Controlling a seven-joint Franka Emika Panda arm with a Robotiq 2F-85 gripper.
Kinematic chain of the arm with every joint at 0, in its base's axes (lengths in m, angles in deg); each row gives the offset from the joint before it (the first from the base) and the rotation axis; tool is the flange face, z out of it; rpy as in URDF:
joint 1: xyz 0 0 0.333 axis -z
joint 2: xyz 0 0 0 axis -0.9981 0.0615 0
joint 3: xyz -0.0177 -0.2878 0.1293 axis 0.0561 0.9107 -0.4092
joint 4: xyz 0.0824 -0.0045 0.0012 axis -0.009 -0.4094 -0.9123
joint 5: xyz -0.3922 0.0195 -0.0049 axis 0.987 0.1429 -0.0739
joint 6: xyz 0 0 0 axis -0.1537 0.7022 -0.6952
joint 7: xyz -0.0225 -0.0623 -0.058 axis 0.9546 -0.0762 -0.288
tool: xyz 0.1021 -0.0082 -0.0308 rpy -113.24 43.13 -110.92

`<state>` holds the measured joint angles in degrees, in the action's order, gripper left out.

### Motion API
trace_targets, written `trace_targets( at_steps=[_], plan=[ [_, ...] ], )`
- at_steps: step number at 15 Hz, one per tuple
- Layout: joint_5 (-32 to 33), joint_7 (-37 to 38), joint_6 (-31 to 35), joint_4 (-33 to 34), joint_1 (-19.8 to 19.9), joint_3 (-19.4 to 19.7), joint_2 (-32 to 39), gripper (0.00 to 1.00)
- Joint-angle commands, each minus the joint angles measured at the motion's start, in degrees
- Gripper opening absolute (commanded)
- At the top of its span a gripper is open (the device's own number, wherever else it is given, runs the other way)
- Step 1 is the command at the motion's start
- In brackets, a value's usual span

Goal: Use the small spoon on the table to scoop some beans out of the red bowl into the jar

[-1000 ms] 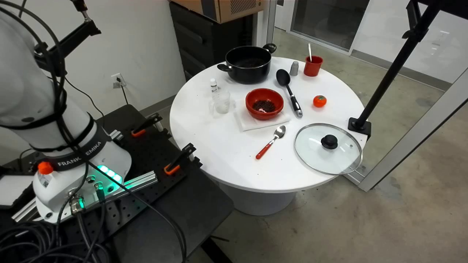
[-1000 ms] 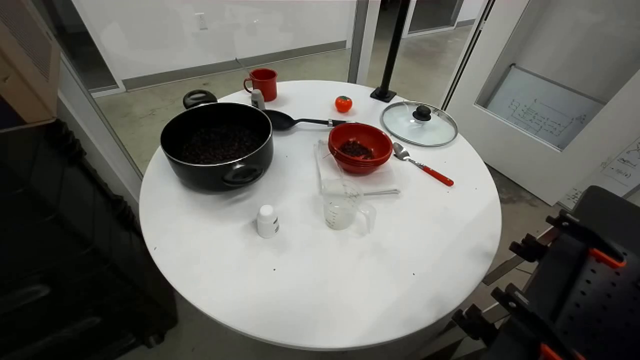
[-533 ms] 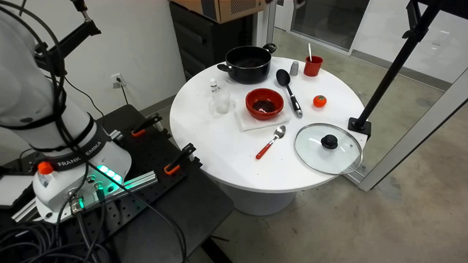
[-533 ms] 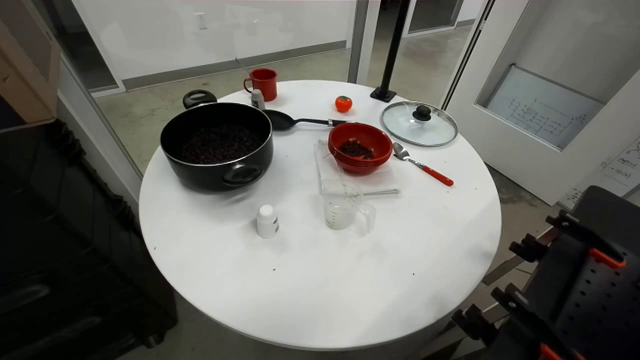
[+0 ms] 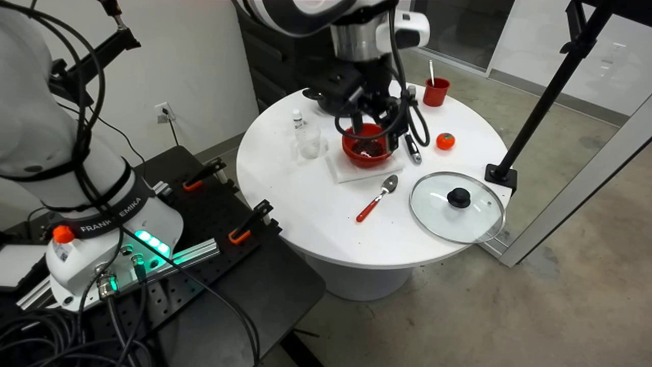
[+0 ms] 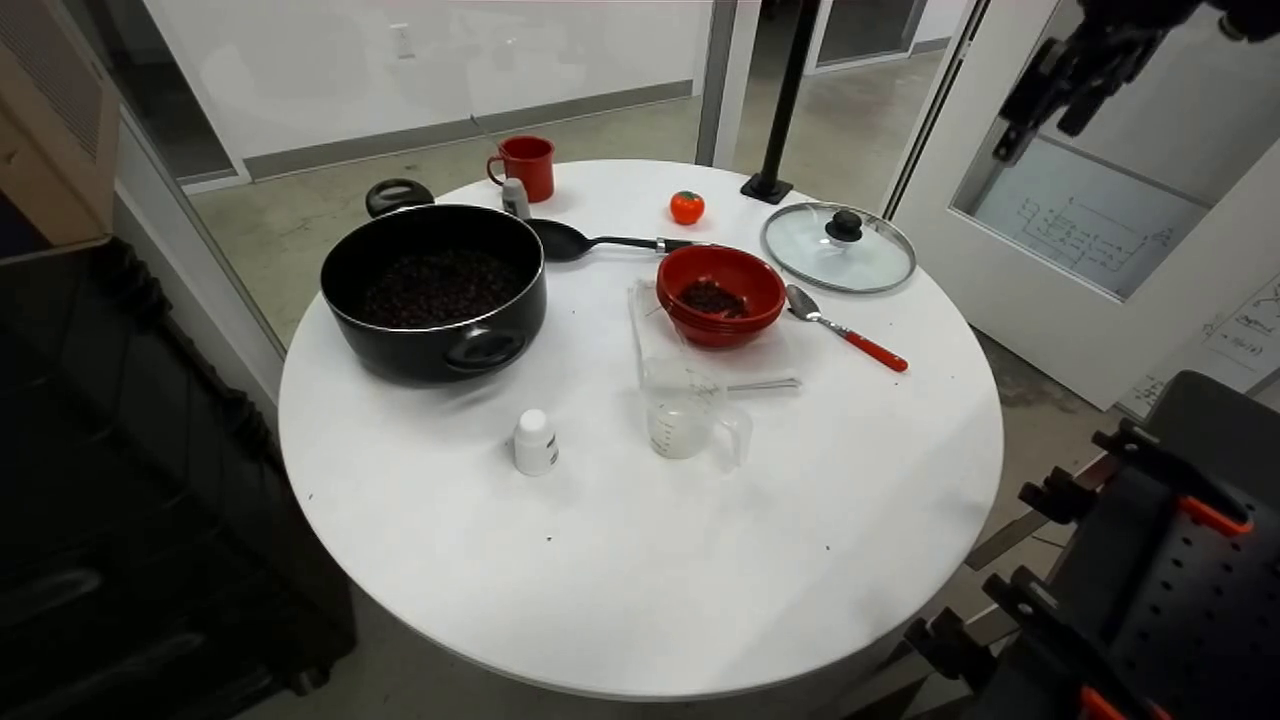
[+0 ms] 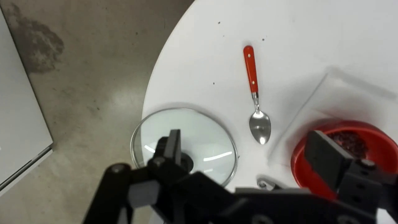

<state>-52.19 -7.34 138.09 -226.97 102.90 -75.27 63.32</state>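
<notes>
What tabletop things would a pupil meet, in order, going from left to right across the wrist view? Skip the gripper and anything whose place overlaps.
Glass lid, small spoon, red bowl. Left out because they overlap with these in the order: white cloth, beans, utensil handle.

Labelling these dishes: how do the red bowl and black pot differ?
The red bowl is smaller than the black pot. The pot has two handles; the bowl, none. The bowl sits on a white napkin, the pot directly on the table. Both are round and hold dark bits.
</notes>
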Motion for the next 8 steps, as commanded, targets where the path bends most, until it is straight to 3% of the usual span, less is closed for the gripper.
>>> trace_targets(
  at_steps=[1,4,8],
  plan=[
    [2.8,-2.8,5.3,2.6,-0.2,0.9,10.8,1.0],
    [2.7,-5.9,7.9,4.2,-0.4,1.3,17.3,1.0],
    [1.8,-15.6,12.9,5.4,1.6,-0.3,24.6,1.0]
  ],
)
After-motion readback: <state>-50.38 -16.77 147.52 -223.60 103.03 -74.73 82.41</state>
